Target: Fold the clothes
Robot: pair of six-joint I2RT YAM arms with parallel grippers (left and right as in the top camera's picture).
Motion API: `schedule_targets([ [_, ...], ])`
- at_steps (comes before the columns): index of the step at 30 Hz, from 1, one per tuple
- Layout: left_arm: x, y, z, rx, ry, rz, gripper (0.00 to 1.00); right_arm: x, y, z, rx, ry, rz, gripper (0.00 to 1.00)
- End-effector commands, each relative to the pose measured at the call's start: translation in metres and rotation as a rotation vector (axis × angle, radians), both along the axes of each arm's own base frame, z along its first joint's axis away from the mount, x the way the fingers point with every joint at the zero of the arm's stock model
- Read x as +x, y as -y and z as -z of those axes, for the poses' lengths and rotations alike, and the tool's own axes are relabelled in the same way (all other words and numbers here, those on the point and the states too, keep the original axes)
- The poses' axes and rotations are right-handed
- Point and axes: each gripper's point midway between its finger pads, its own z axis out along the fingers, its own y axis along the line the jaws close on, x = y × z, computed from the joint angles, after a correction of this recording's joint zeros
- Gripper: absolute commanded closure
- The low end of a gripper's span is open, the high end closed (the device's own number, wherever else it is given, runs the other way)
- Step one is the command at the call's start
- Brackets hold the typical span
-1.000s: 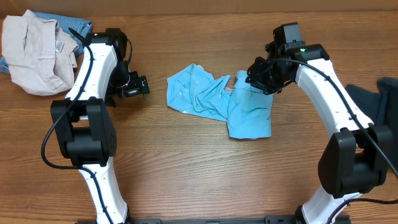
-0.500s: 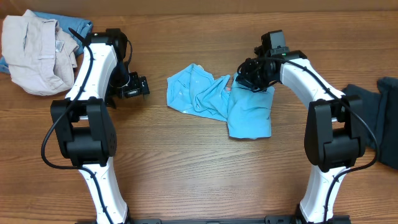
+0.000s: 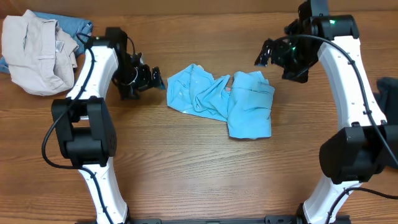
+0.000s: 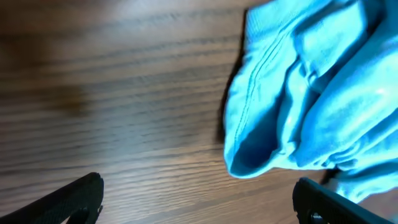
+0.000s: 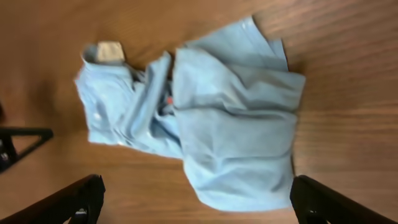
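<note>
The left pincer (image 3: 156, 79) gapes empty beside the crumpled blue T-shirt (image 3: 221, 99), and the right pincer (image 3: 275, 61) hangs released nearby.

- Brown wood-grain table (image 3: 186, 180), filling the overhead view, grain running left to right.
- Paler strip along the far edge at the top; wall or table rim, cannot tell.
- Crumpled beige heap (image 3: 34, 53) at the far left corner, lying on a denim piece (image 3: 79, 26).
- Dark navy cloth (image 3: 388, 99) at the right edge, partly cut off.
- Soft, even light; faint sheen on the wood in the left wrist view.
</note>
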Motion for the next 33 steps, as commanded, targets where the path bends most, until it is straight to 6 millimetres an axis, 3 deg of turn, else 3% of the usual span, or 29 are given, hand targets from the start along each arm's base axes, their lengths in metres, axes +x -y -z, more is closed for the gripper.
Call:
schedule_targets([
  [1,-0.01,0.029,0.01,-0.203,0.033,0.052,0.0,-0.008,0.003,0.003,-0.027,-0.016,-0.049,0.0],
  [9,0.005,0.051,0.021,-0.283,0.091,-0.006,0.0,-0.018,0.001,0.004,-0.028,-0.058,-0.055,0.0],
  [18,0.02,0.074,0.033,-0.19,0.133,-0.029,0.0,-0.027,0.0,0.005,-0.029,-0.092,-0.06,0.0],
  [20,0.019,0.074,0.045,-0.187,0.108,-0.036,0.0,-0.029,0.0,0.005,-0.03,-0.1,-0.06,0.0],
  [26,0.008,0.079,0.105,-0.203,0.006,-0.037,0.0,-0.032,0.0,0.005,-0.03,-0.113,-0.06,0.0],
  [31,0.006,0.088,0.105,-0.27,-0.001,-0.023,0.0,-0.025,-0.006,0.007,-0.009,-0.088,-0.062,0.0],
  [33,-0.002,0.093,0.103,-0.286,-0.041,-0.02,0.0,-0.02,-0.013,0.012,-0.008,-0.066,-0.078,0.0],
])
